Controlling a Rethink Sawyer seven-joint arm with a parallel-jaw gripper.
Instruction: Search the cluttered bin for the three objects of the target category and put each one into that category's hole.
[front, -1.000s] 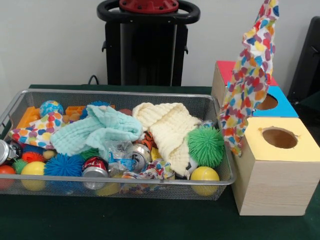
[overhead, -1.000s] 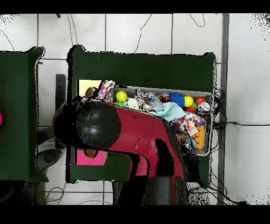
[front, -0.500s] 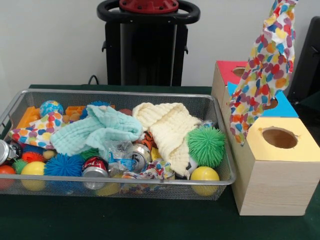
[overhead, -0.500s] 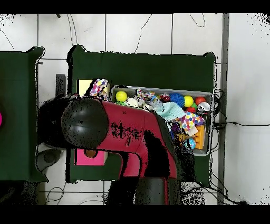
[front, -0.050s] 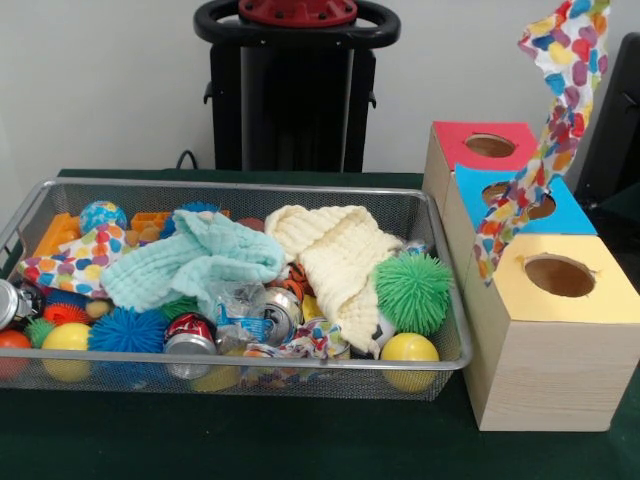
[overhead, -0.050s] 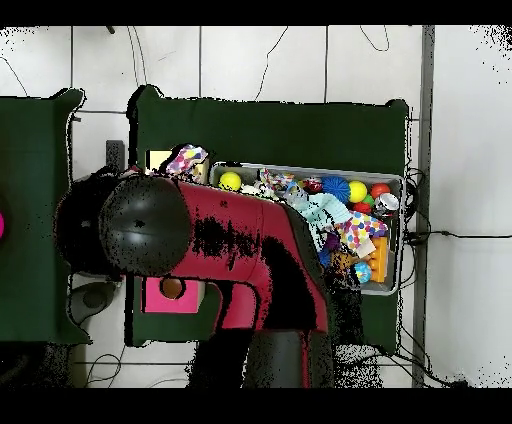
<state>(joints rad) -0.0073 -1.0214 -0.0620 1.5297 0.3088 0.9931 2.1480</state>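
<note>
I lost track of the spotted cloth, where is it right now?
In the front view the spotted cloth hangs in the air at the upper right, over the blue box, with its tail near the yellow box. Overhead it shows left of the bin.

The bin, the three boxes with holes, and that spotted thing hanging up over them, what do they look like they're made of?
The bin looks like fine metal wire mesh with a silvery rim: you see through its walls. The boxes look like pale wood, grain showing on the sides, with matte red, blue and yellow tops, possibly painted or paper. The spotted cloth hangs in soft folds, so it is probably thin printed fabric.
</note>
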